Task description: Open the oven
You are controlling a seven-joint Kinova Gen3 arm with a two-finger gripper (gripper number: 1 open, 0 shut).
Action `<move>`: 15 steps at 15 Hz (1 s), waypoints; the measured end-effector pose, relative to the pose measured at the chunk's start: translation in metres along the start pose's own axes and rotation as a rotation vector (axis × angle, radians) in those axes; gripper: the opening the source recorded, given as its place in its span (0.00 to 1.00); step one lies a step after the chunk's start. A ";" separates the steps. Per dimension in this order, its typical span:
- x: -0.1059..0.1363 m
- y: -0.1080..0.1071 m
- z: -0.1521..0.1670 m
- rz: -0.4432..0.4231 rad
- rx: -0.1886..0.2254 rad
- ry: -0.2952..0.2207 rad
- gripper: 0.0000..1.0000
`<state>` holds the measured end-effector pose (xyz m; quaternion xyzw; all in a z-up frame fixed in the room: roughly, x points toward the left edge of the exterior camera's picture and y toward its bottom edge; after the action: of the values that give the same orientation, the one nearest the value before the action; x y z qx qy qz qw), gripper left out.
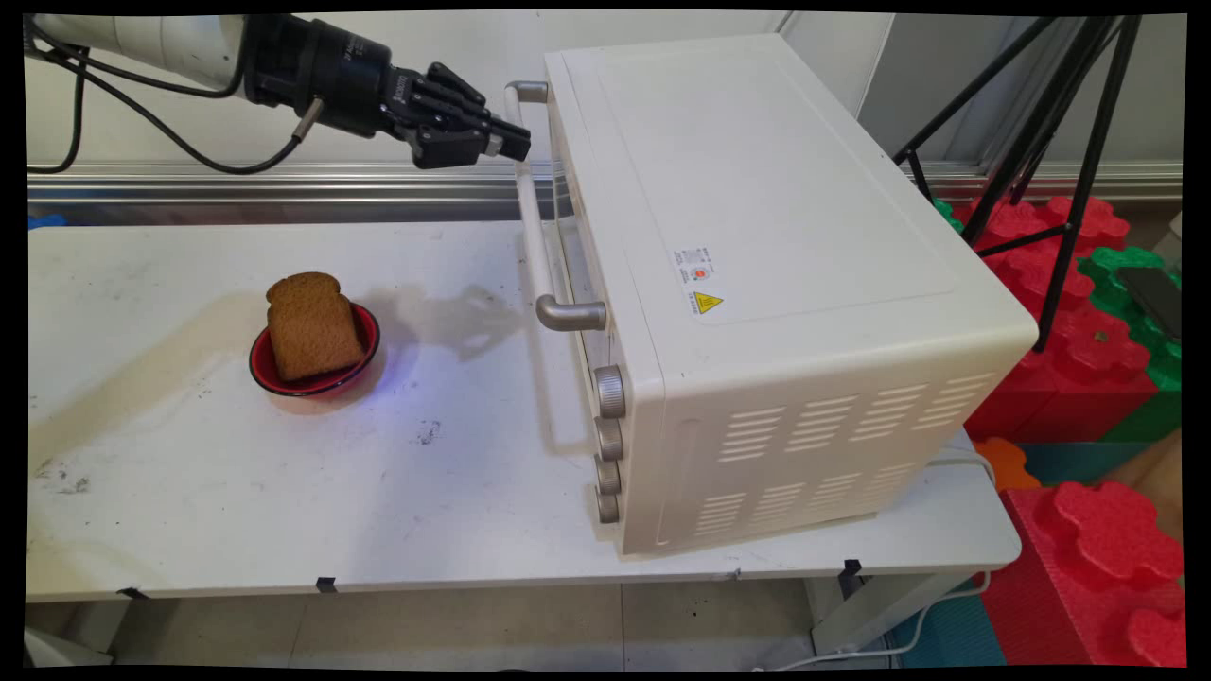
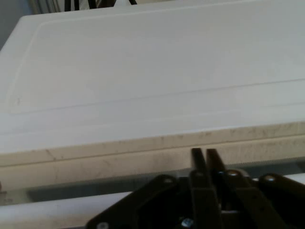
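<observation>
**Oven handle: closed gripper at its far end**

Oven [image 1: 757, 265] fills the centre and right of the main view, standing on the white table [image 1: 284, 492] with its door facing frame left and its handle [image 1: 535, 227] running down the door's upper edge. Your gripper [image 1: 516, 140] sits in the upper left of centre, level with the far end of that handle and just beside it; you cannot tell from here whether it touches. In the hand view the two fingers [image 2: 198, 164] are pressed together with nothing between them, looking across the oven's top edge. As a judgement, you are at the approach stage at the door, and any grasp would first need the fingers parted around the bar. At left centre, well apart, a bread slice [image 1: 310, 326] stands in a red bowl [image 1: 364, 364].
</observation>
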<state>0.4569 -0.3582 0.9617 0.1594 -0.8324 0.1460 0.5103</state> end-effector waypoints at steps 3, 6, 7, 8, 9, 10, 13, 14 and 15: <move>-0.003 0.000 0.005 -0.002 0.002 -0.006 0.00; -0.005 -0.001 0.010 -0.008 0.005 -0.007 0.00; -0.006 -0.001 0.012 -0.010 0.005 -0.007 0.00; -0.006 -0.001 0.014 -0.012 0.005 -0.008 0.00; -0.007 -0.001 0.016 -0.014 0.006 -0.009 0.00; -0.008 -0.001 0.018 -0.016 0.006 -0.010 0.00; -0.010 -0.001 0.025 -0.022 0.006 -0.009 0.00; -0.011 0.000 0.028 -0.024 0.007 -0.009 0.00; -0.012 0.000 0.031 -0.026 0.007 -0.009 0.00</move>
<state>0.4375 -0.3697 0.9377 0.1726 -0.8321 0.1417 0.5077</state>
